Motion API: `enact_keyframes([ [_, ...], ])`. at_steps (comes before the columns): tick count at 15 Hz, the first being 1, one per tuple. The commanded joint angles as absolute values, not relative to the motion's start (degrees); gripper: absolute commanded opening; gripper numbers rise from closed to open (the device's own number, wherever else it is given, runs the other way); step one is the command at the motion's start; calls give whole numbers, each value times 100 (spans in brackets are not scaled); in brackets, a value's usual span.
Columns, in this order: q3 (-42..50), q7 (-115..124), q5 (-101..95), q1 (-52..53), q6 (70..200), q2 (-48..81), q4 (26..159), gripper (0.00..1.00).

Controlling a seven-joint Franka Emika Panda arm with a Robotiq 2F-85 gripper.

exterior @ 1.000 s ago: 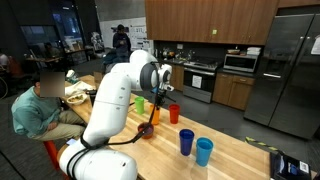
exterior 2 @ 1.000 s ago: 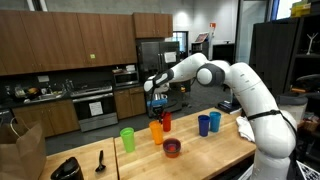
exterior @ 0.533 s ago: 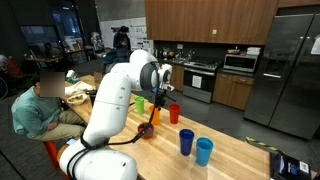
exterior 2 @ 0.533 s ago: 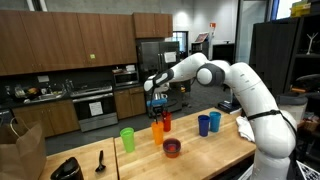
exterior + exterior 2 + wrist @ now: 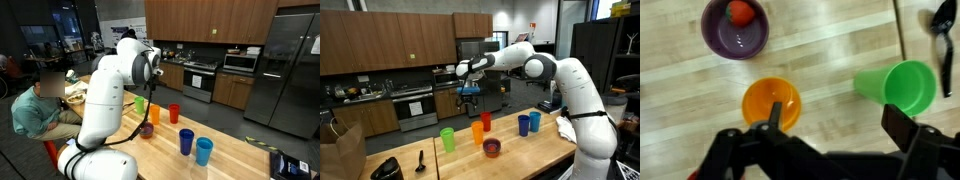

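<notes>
My gripper (image 5: 838, 118) is open and holds nothing. It hangs high above the wooden table in both exterior views (image 5: 157, 74) (image 5: 468, 92). In the wrist view the orange cup (image 5: 772, 102) stands upright under one finger and the green cup (image 5: 905, 87) under the other. Bare tabletop shows between the fingers. The orange cup (image 5: 154, 114) (image 5: 477, 131) stands between the green cup (image 5: 140, 104) (image 5: 447, 139) and a red cup (image 5: 174, 113) (image 5: 486, 121). A purple bowl (image 5: 735, 27) (image 5: 492, 148) holds a small red item (image 5: 739, 12).
Two blue cups (image 5: 186, 141) (image 5: 204, 151) stand farther along the table. A black spoon (image 5: 943, 30) (image 5: 420, 158) lies beyond the green cup. A person (image 5: 40, 100) sits beside the table, well away from the arm's base. A white cloth (image 5: 565, 128) lies near one table end, a paper bag (image 5: 340, 150) at the other.
The gripper was shut low at the orange cup. It has since opened wide and risen well above the table.
</notes>
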State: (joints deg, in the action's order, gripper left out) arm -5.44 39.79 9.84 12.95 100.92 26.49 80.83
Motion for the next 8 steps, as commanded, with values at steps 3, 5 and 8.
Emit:
enact_keyframes([
  [3, -664, 3958, 993, 1506, 10063, 2374, 8074, 100],
  [5, -663, 3922, 993, 1513, 10064, 2374, 8094, 100],
  [8, -633, 3806, 1000, 1419, 10069, 2405, 8144, 100],
])
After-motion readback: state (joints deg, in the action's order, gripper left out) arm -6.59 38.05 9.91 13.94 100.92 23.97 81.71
